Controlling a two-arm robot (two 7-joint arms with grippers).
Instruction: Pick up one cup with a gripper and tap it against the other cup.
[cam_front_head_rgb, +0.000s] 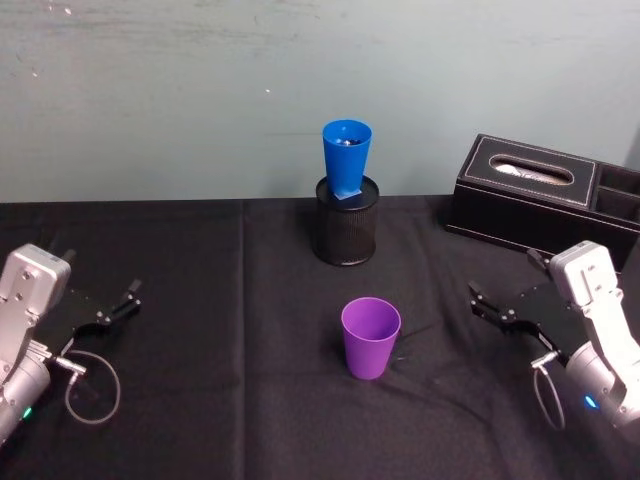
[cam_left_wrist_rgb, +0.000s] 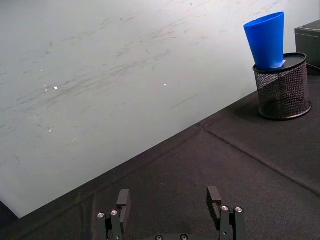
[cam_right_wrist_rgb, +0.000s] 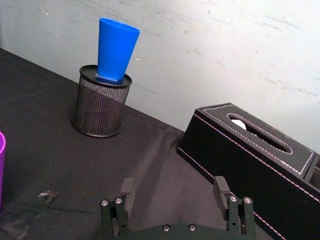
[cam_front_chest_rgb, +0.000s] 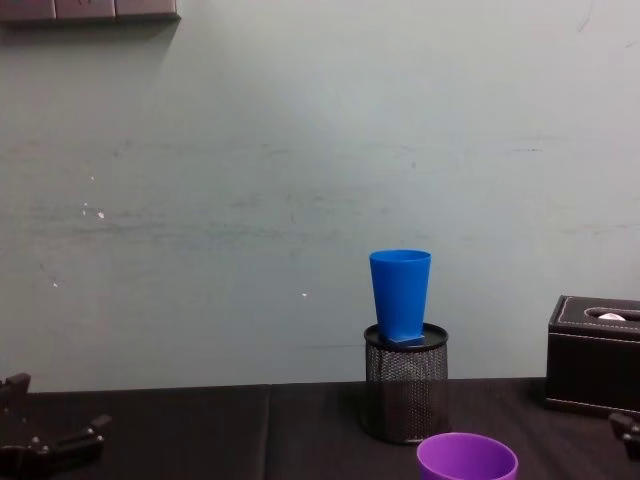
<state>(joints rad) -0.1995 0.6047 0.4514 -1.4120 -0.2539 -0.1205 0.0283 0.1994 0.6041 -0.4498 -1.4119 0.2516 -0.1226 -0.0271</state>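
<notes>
Standing upright mid-desk (cam_front_head_rgb: 200, 300), the purple cup (cam_front_head_rgb: 371, 338) has open cloth on every side. The blue cup (cam_front_head_rgb: 346, 155) sits upright on top of the upturned mesh pen holder (cam_front_head_rgb: 347, 235) near the desk's rear edge. The left gripper (cam_left_wrist_rgb: 168, 200) and right gripper (cam_right_wrist_rgb: 173, 187) lie low toward the side edges, fingers apart.

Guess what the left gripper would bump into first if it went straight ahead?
Likely nothing soon: the open left gripper faces bare black tablecloth, then the pale grey-green wall; depth is unclear.
</notes>
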